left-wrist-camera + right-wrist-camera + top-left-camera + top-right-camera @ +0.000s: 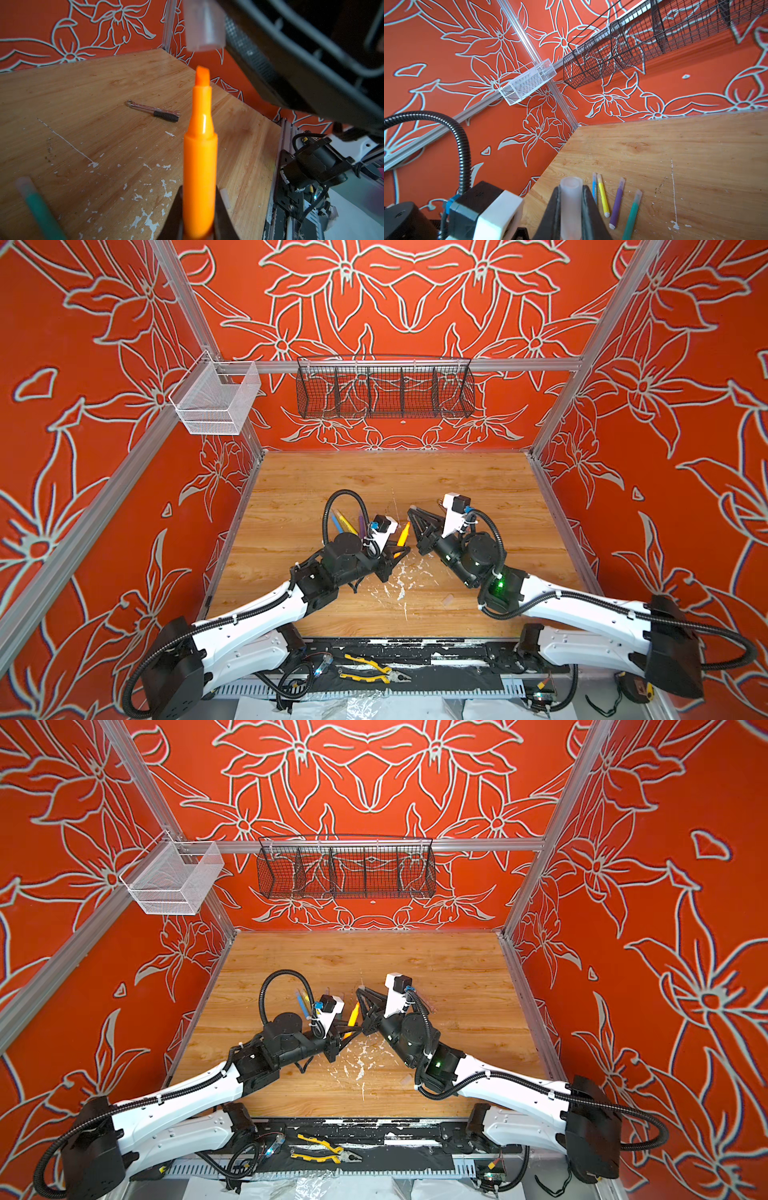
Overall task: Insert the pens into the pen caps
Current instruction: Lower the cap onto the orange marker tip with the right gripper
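Over wood-grain tabletop (374,481), left pincer (199,195) pinches chisel-tipped orange pen (200,149); right pincer (571,190) pinches frosted tubular cap (571,209).

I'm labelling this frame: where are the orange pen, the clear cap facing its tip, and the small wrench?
orange pen (200,166), left wrist view, mid-barrel.
clear cap (204,27), left wrist view, side wall.
small wrench (152,110), left wrist view, mid-shank.

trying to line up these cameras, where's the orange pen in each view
Both top views: the orange pen sits just below picture centre, slanting.
Left wrist: close up in the middle of the picture, gripped in the jaws, its tip pointing at a clear cap.
Right wrist: not in it.
Shared landmark: the white paint flecks on the wood.
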